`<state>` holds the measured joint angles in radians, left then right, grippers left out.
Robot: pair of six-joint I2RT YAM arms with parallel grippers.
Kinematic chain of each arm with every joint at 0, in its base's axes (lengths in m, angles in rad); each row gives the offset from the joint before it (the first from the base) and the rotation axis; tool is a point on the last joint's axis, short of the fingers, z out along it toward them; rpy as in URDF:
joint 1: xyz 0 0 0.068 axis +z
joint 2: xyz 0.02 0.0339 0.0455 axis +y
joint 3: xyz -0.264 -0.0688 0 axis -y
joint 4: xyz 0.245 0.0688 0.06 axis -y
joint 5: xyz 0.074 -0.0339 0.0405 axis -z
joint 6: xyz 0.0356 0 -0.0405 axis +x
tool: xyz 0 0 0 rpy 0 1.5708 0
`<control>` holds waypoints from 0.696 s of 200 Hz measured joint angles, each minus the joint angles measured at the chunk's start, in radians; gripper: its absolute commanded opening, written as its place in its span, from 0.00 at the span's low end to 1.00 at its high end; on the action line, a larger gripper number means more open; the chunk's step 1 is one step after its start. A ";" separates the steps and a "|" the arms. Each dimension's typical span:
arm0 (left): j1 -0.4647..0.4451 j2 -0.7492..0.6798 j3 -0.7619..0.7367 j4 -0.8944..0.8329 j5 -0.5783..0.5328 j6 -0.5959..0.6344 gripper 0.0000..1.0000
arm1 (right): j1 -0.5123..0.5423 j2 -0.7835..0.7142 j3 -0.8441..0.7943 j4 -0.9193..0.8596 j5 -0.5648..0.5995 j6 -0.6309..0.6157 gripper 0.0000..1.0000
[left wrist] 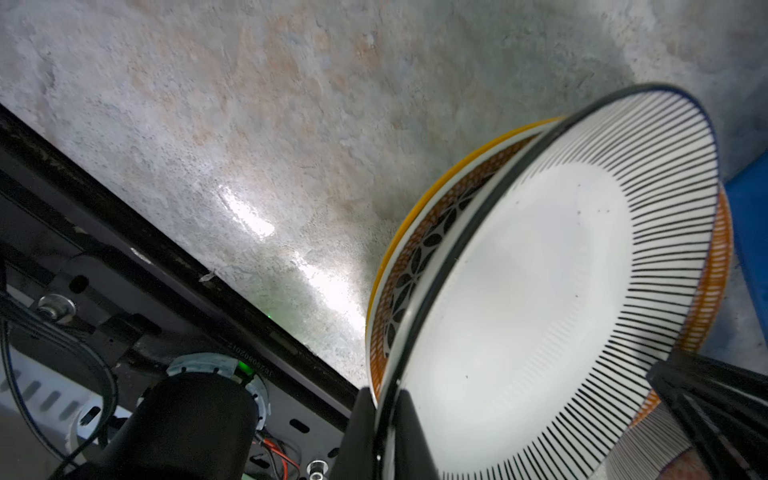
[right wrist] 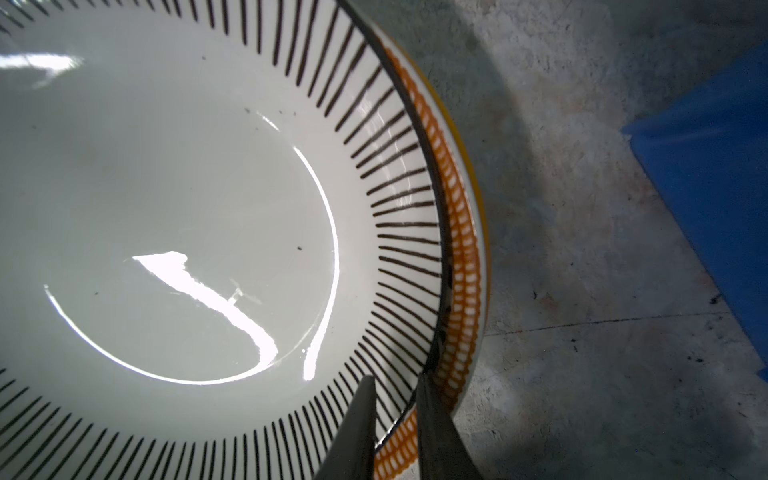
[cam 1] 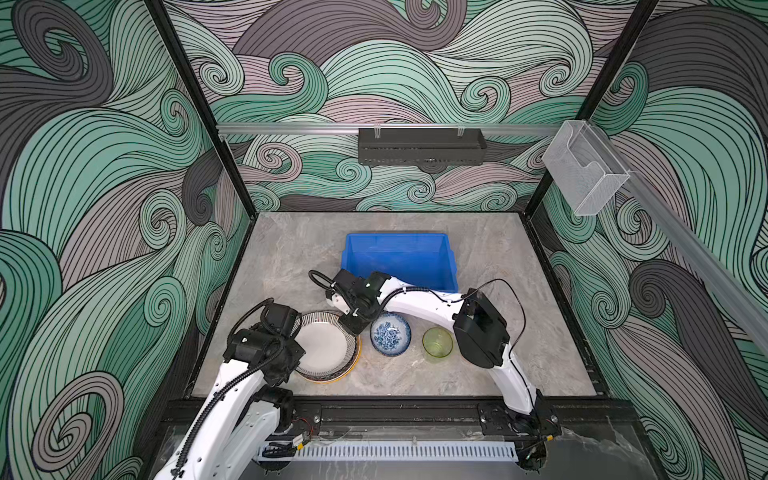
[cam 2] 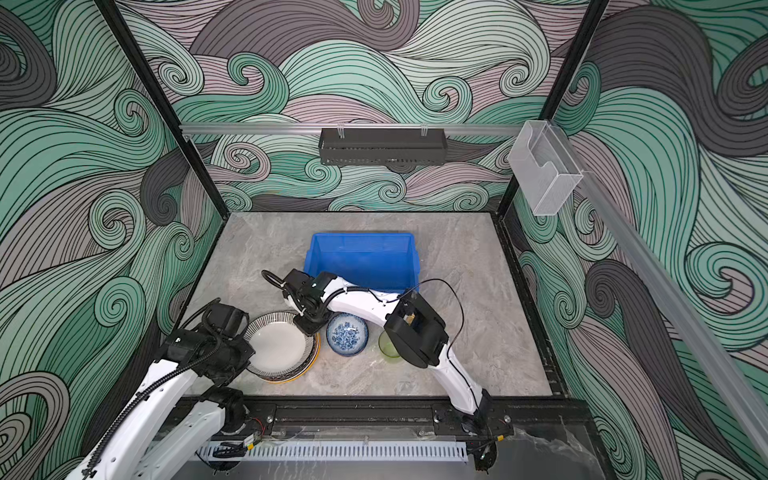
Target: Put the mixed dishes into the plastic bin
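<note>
1. Left gripper (left wrist: 382, 401): clenched on the rim of the striped-rim plate (left wrist: 519, 291); the gripped side is raised off the star-patterned plate (left wrist: 419, 253) beneath.
2. Right gripper (right wrist: 395, 386): jaws slightly parted, straddling the same plate's far rim.
3. Both plates: near the front-left corner of the bench (cam 1: 291, 257).
4. Blue plastic bin (cam 1: 399, 249): mid-bench toward the rear edge, apart from the plates.

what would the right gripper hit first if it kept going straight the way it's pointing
Likely the striped plate: its rim sits between the fingers of the right gripper, with the orange-edged plate just beneath the outer finger. Depth is hard to judge.
</note>
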<state>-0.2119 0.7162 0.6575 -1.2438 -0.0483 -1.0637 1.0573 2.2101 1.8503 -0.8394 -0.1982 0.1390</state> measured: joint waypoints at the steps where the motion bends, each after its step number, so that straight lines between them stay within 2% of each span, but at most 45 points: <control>1: 0.000 0.000 0.000 0.000 0.000 0.000 0.00 | 0.000 0.000 0.000 0.000 0.000 0.000 0.24; 66: 0.000 -0.010 0.018 -0.003 -0.001 0.024 0.00 | 0.004 -0.003 0.000 -0.003 0.016 0.004 0.29; 139: 0.000 -0.010 0.047 -0.013 -0.010 0.061 0.00 | 0.005 -0.083 0.014 -0.012 0.105 -0.006 0.33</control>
<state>-0.2119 0.7067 0.7048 -1.2568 -0.0578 -1.0031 1.0618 2.1269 1.8641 -0.8513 -0.0929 0.1333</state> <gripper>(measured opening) 0.060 0.331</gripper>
